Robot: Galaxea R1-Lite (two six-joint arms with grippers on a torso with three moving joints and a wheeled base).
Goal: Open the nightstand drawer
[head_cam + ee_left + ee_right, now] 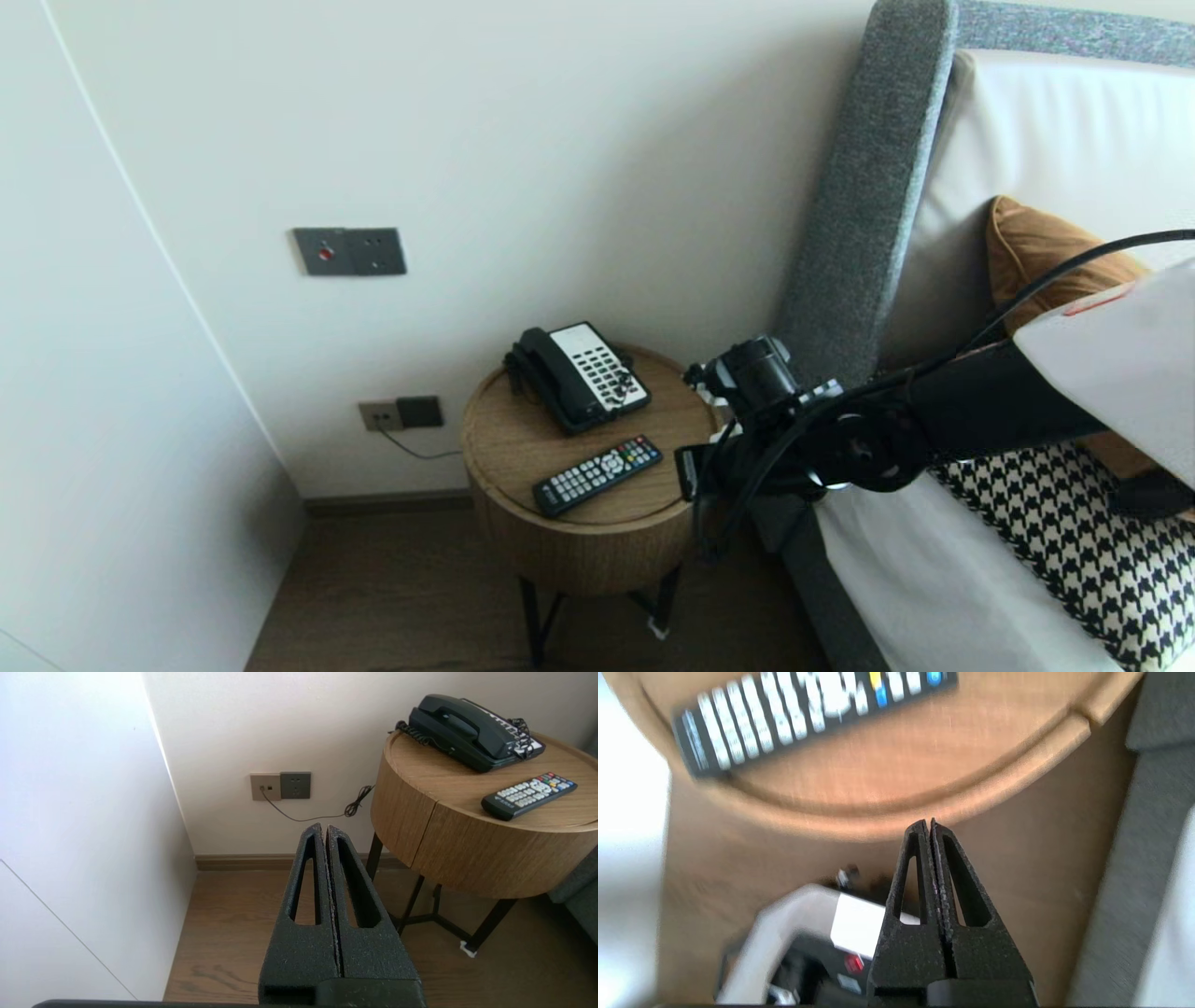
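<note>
Head view gives me the right gripper [693, 474] at the right rim of the round table [509, 439], fingers pressed together and holding nothing. Nearest to it is the remote [597, 475], lying flat on the near side of the tabletop, just left of the gripper and apart from it. The telephone [577, 375] sits farther back. My left gripper [325, 830] points almost level forward, left of the table, fingers closed too.
</note>
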